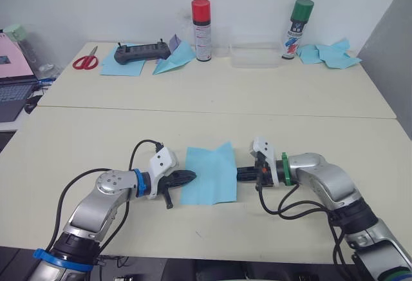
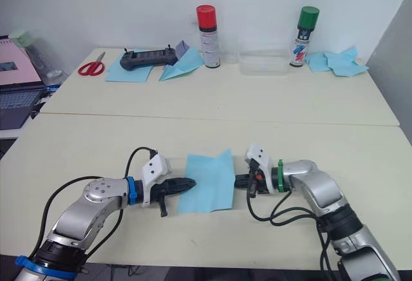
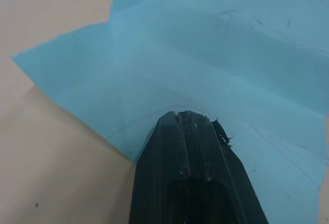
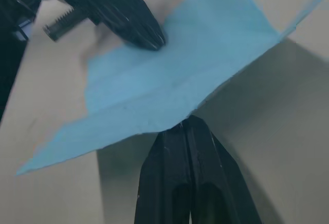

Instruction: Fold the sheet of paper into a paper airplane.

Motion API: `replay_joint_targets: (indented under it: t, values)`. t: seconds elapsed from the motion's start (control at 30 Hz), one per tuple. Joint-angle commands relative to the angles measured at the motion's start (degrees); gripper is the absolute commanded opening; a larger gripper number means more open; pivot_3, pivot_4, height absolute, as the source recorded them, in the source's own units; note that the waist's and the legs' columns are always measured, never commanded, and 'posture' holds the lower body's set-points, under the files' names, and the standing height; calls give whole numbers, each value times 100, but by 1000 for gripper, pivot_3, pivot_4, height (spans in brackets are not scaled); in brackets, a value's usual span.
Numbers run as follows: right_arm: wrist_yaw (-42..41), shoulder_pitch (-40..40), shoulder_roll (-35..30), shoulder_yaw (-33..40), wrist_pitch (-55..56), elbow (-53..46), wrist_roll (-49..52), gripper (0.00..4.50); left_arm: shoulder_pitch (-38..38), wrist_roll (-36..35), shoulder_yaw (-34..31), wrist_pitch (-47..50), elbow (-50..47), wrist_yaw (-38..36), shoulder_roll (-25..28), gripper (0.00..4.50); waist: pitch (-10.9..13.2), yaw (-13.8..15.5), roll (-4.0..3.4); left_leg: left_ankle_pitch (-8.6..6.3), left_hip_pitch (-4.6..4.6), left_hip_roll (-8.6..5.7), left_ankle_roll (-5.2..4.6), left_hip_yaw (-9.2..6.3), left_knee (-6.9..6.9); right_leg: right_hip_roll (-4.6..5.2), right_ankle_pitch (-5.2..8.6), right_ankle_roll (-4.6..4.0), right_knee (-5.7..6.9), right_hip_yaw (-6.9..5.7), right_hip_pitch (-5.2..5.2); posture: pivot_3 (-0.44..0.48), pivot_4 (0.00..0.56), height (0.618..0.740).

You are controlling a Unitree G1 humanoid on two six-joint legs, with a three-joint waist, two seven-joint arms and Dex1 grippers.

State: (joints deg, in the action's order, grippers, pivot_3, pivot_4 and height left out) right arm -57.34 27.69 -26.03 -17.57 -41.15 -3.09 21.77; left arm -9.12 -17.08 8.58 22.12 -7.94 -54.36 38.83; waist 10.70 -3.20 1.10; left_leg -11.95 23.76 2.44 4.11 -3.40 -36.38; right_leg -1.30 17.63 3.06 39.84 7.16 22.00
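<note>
From the head camera, two cream tables [image 1: 212, 100] stand end to end against a white wall. The far one carries scissors [image 1: 85, 60], a black controller [image 1: 141, 52], a folded blue dart [image 1: 174, 62], two spray cans [image 1: 202, 29], a clear tray [image 1: 255, 56] and crumpled blue scraps [image 1: 331, 54]. On the near table lies the sheet of paper [image 1: 209, 174], creased, between both arms, which lie low and point inward.

The left wrist view shows the left gripper [image 3: 186, 116] with fingers pressed together, tips resting on the sheet's edge.

In the right wrist view, the right gripper [image 4: 186, 123] is closed, pinching the sheet's lifted right edge, the other gripper opposite.
</note>
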Motion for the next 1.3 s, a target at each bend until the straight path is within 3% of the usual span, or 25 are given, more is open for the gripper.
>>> replay_joint_targets:
  t: [0.03, 0.43, 0.83, 1.13, 1.3]
  values:
    - [45, 220, 244, 141, -74, -21, 192, 28, 170, 179, 180, 137, 20, 39, -6, 0, -1, 0, 1, 0, 0, -1, 0, 0, 0, 1, 0, 0, -1, 0, 0, 0, 150, 740]
    - [520, 550, 1299, -235, 711, 1103, -545, 28, 280, 164, 50, 298, -107, 14, 201, 0, -2, -23, 0, 0, -1, 5, 0, -3, 1, -3, 0, 0, 1, -5, 4, 0, 150, 740]
    - [534, 637, 1385, -700, 1409, 1845, -1380, 28, 267, -102, -315, 667, -230, -323, 716, 0, -8, -160, 1, 0, -10, 13, 0, -1, 19, -11, 2, -3, 3, -4, 8, 0, 150, 740]
    - [586, 687, 1430, -709, 1519, 2046, -1483, 28, 4, -1574, -1682, 1761, -1034, -662, 1261, 0, -7, -183, 5, 1, -13, 21, 1, -4, 22, -19, 4, -4, 7, -3, 10, 0, 150, 740]
    - [580, 718, 1419, -675, 1620, 2172, -1505, 28, -250, -1641, -1454, 1920, -1257, -379, 1026, 0, -8, -182, 6, 1, -26, 19, 2, 5, 22, -19, 4, -5, 6, 5, 2, 0, 150, 740]
